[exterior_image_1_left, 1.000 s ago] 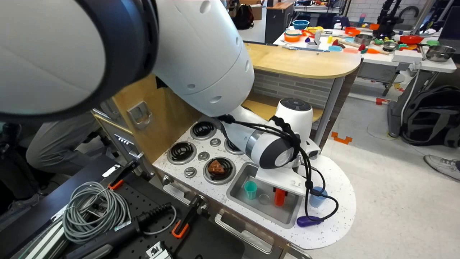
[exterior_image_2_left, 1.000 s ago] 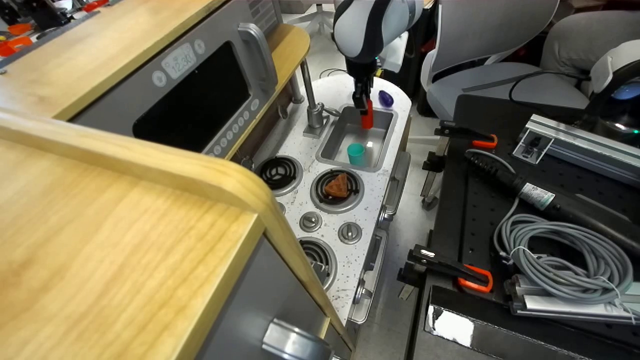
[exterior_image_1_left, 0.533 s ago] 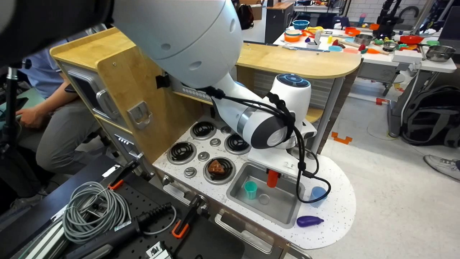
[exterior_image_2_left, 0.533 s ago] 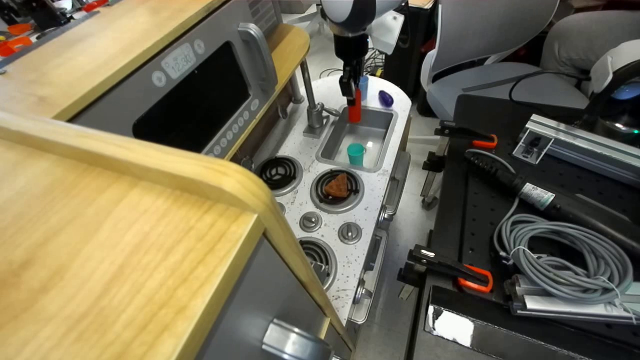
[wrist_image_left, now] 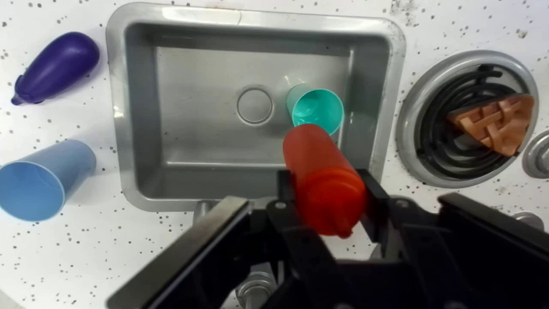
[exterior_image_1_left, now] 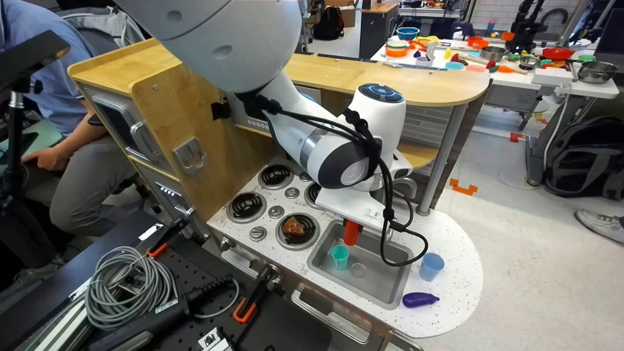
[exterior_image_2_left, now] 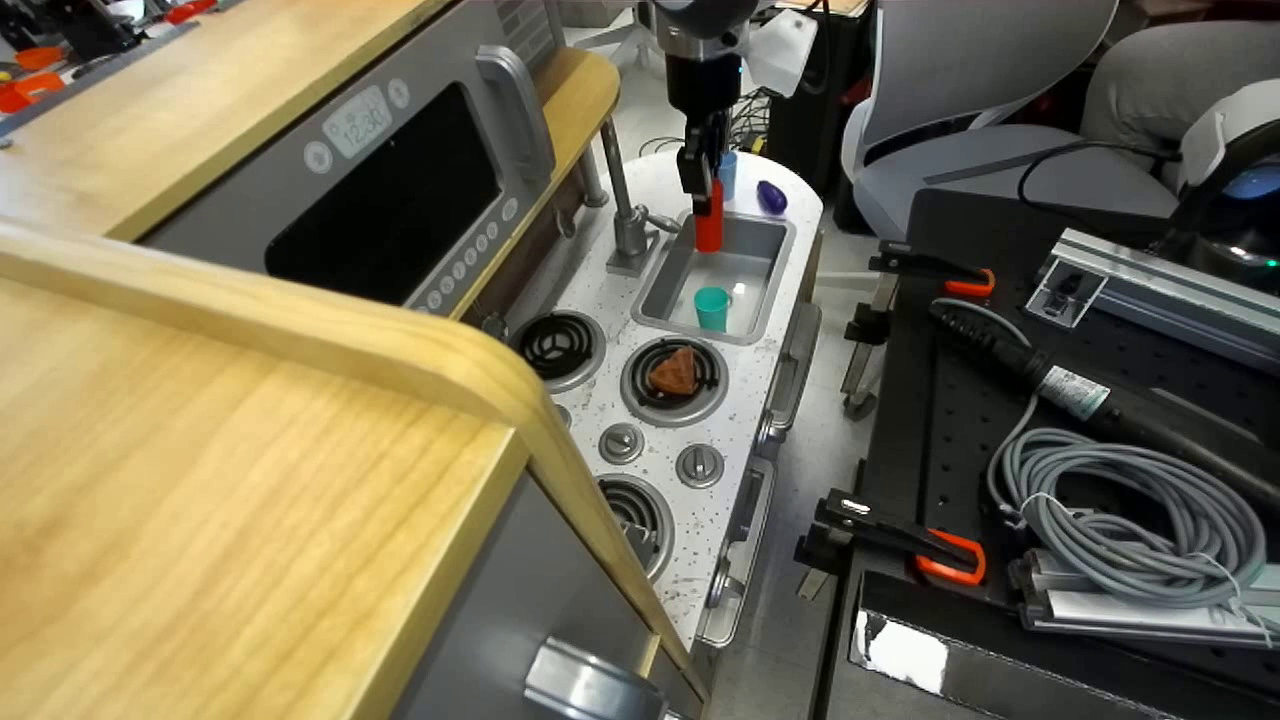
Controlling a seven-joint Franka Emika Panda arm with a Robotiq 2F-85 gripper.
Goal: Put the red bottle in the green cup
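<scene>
Clamps the bottle [wrist_image_left: 322, 174] in the gripper [wrist_image_left: 327, 183], spread only bottle-wide, and holds it above the sink [wrist_image_left: 201, 116], apart from the green cup [wrist_image_left: 316, 107]

Eggplant [wrist_image_left: 59, 66], blue cup [wrist_image_left: 48, 180] and pie [wrist_image_left: 497, 123] on the desk [wrist_image_left: 51, 257]
The pie lies on a burner [wrist_image_left: 429, 124]; eggplant and upright blue cup are near each other, beside the sink [wrist_image_left: 118, 103].
</scene>
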